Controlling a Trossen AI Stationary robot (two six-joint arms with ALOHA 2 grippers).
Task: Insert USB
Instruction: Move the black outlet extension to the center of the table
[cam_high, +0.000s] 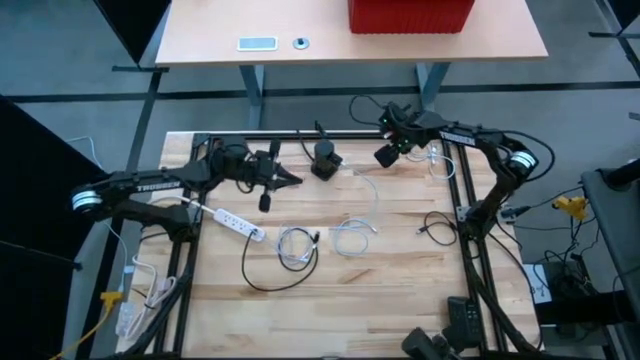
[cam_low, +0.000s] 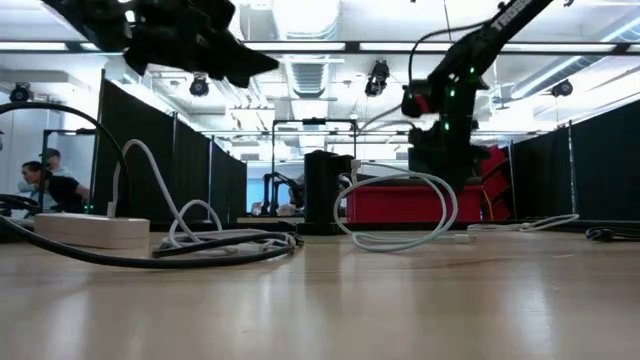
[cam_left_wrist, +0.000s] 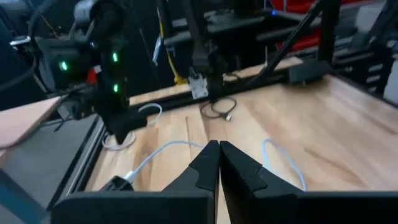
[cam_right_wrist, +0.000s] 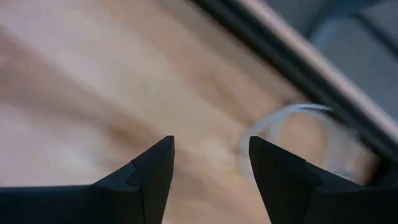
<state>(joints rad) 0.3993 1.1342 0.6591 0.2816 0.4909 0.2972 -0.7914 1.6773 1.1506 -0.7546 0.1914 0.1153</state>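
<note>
- Nearest the bottom of the high view, two small white cable coils (cam_high: 352, 236) are lying on the wooden surface (cam_high: 400, 290), apart from both arms, beside a white power strip (cam_high: 238, 224) at lower left.
- Further up, at centre left of that view, the left hand (cam_high: 285, 179) is hanging over the surface with its fingers (cam_left_wrist: 208, 163) pressed together on nothing, pointing toward the frame's right.
- Just beyond it, at upper centre, a dark upright block (cam_high: 325, 158) is standing on the surface; whether it carries the USB socket I cannot tell.
- Toward the upper right, the right hand (cam_high: 388, 155) is hovering above the surface with its fingers (cam_right_wrist: 152, 168) spread apart and nothing between them.
- A thin white cable (cam_right_wrist: 292, 134) is lying ahead of and slightly off to one side of that open hand, curling in a loop near the frame rail (cam_high: 450, 170) at the far right edge; I am judging this the USB lead.
- The right hand is clearly the nearer one to it, so I am expecting it to reach forward and to the side; the plug's axis is hidden from me.
</note>
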